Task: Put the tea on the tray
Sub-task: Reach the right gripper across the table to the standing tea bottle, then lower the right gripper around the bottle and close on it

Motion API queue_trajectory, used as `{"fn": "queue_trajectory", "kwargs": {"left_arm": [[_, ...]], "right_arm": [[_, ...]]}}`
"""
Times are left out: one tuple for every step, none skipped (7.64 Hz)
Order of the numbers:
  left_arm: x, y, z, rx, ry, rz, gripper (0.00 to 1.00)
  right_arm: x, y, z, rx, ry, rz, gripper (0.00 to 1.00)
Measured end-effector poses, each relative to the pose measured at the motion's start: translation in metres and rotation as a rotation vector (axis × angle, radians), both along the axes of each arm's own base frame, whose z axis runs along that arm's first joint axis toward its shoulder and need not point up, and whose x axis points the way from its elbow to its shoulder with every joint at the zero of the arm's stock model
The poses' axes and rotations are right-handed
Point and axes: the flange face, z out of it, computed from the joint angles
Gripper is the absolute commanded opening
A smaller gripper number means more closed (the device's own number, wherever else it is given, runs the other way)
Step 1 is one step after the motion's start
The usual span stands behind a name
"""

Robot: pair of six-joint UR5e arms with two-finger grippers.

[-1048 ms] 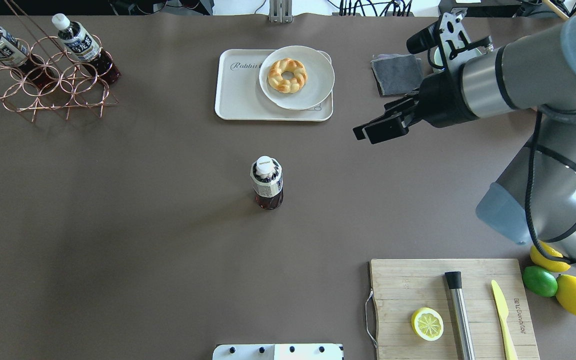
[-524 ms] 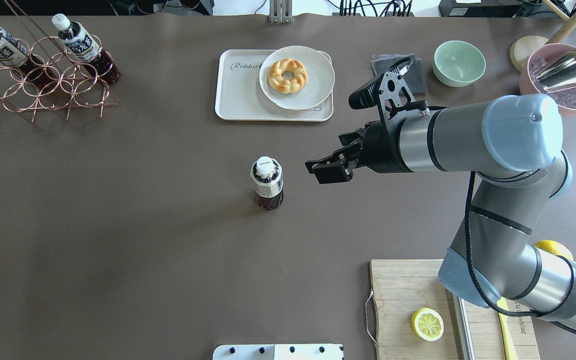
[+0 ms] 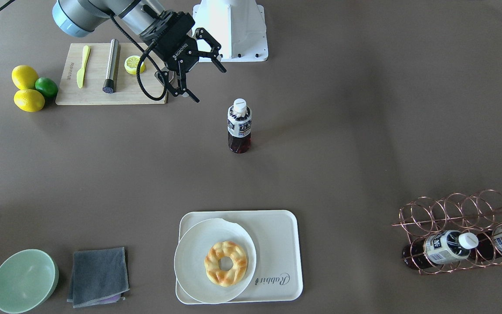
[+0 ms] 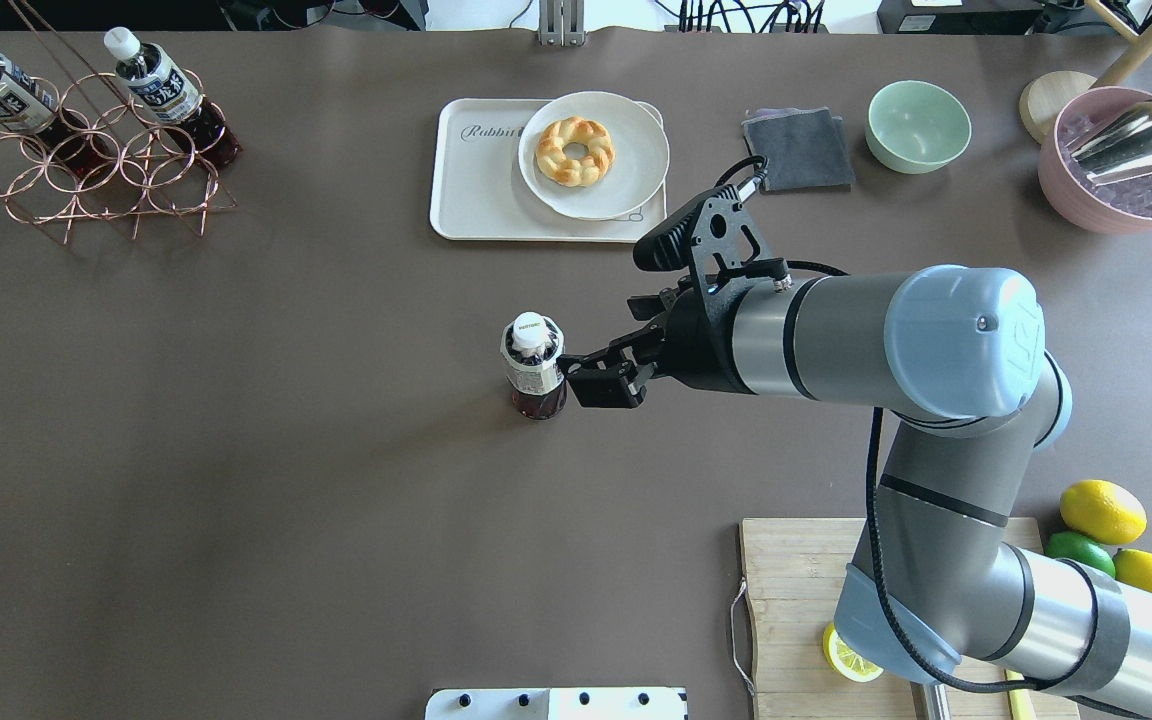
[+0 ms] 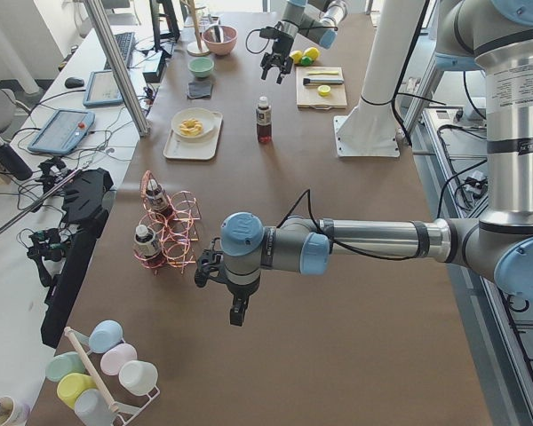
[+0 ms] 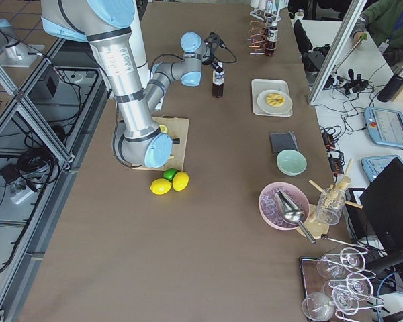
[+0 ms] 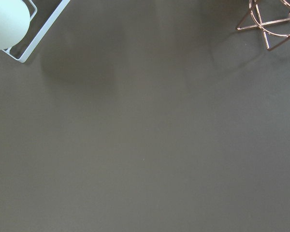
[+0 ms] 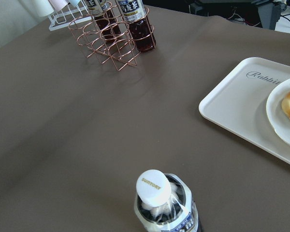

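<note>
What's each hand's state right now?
Right hand: open, empty, near the tea.
Left hand: empty; open or not, cannot tell, seen only from the side.

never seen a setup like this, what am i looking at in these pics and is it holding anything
It is a robot with two arms at a brown table, each ending in a two-finger tool. Two pictures look down on the table, one from behind the robot, one facing it; two look along it from either end; two come from cameras on the wrists. The right tool is open, close to a standing bottle of tea, and holds nothing. The left tool hangs over the table near a wire rack with two more bottles; whether it is open I cannot tell. Farther from the robot is a tray carrying a plate with a ring-shaped bun. Also there: a cutting board, lemons, a lime, a cloth, a green bowl.
</note>
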Motion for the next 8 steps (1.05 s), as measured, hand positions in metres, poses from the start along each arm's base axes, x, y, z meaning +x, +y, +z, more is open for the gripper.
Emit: {"fn": "queue_trajectory", "kwargs": {"left_arm": [[-0.003, 0.011, 0.005, 0.017, -0.016, 0.044, 0.98], [-0.005, 0.017, 0.008, 0.029, -0.022, 0.068, 0.98], [-0.006, 0.019, 0.010, 0.036, -0.023, 0.078, 0.98], [-0.007, 0.020, 0.010, 0.039, -0.024, 0.082, 0.98], [-0.007, 0.020, 0.011, 0.040, -0.024, 0.084, 0.98], [-0.007, 0.020, 0.010, 0.042, -0.024, 0.084, 0.98], [-0.007, 0.020, 0.011, 0.042, -0.024, 0.085, 0.98], [-0.007, 0.019, 0.011, 0.041, -0.024, 0.084, 0.98]], "right_arm": [[-0.012, 0.010, -0.009, 0.010, -0.011, 0.007, 1.00], [-0.031, 0.020, -0.015, 0.018, -0.012, 0.031, 1.00], [-0.049, 0.028, -0.017, 0.025, -0.005, 0.078, 1.00], [-0.060, 0.029, -0.016, 0.034, 0.008, 0.130, 1.00], [-0.064, 0.028, -0.014, 0.039, 0.019, 0.176, 0.99], [-0.068, 0.027, -0.012, 0.044, 0.029, 0.220, 0.99], [-0.075, 0.028, -0.011, 0.045, 0.037, 0.253, 0.98], [-0.083, 0.029, -0.014, 0.045, 0.037, 0.272, 0.95]]}}
